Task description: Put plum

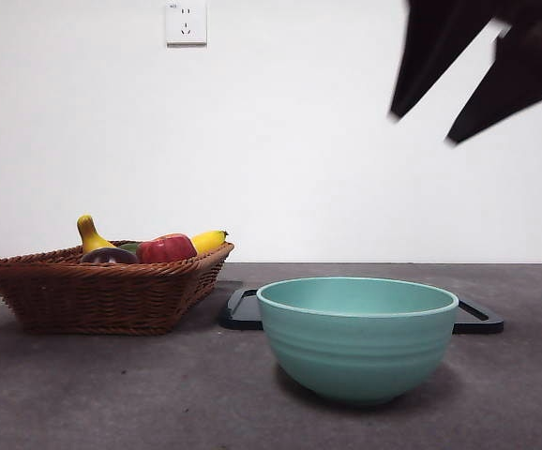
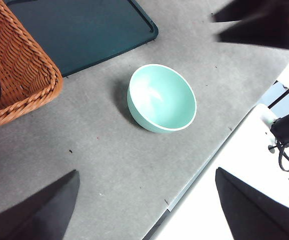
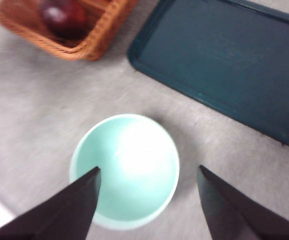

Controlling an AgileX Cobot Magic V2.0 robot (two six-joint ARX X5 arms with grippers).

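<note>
Right gripper (image 3: 147,175) hangs high above the teal bowl (image 3: 125,167), jaws spread wide and empty; the bowl's hollow shows between them in the right wrist view. In the front view it (image 1: 426,127) enters as two dark blades at the upper right, well above the bowl (image 1: 357,337).

Left gripper (image 2: 144,200) also stands parted and empty, raised over bare grey table (image 2: 109,165), the bowl (image 2: 161,97) ahead of it.

Plum (image 3: 63,16) lies in the wicker basket (image 3: 92,42), well apart from both grippers, nothing touching it. In the front view it (image 1: 110,256) sits low behind the basket rim (image 1: 102,291), beside a red apple (image 1: 166,248), with a yellow gourd (image 1: 91,234) and a banana (image 1: 208,241) around it.

Dark tray (image 3: 224,60) lies flat on the table behind the bowl, next to the basket.
</note>
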